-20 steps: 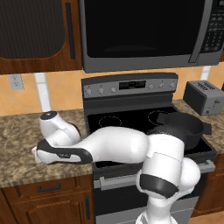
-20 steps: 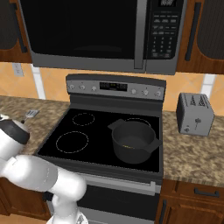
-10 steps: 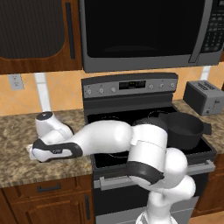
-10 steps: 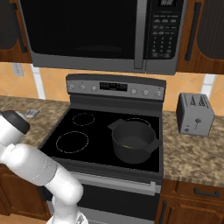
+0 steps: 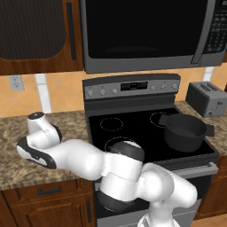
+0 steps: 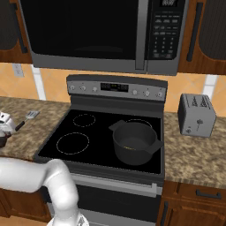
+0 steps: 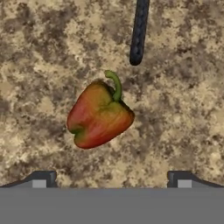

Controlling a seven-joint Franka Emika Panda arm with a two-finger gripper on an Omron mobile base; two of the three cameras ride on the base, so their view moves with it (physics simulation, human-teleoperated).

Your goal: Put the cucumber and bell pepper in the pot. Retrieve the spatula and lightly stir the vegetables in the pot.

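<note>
Granite counter, bell pepper beyond spread fingertips

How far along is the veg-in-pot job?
Possibly done: something yellowish lies in the pot, maybe the cucumber; too small to tell. In hand: the open claw hangs over the bell pepper, which lies ungrasped on the counter. Left: pepper into the pot, then fetching the spatula and stirring.

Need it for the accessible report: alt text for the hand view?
A red bell pepper with a curled green stem lies on speckled brown granite counter, centred above the open gripper. The end of the spatula's dark handle lies just beyond it.
</note>
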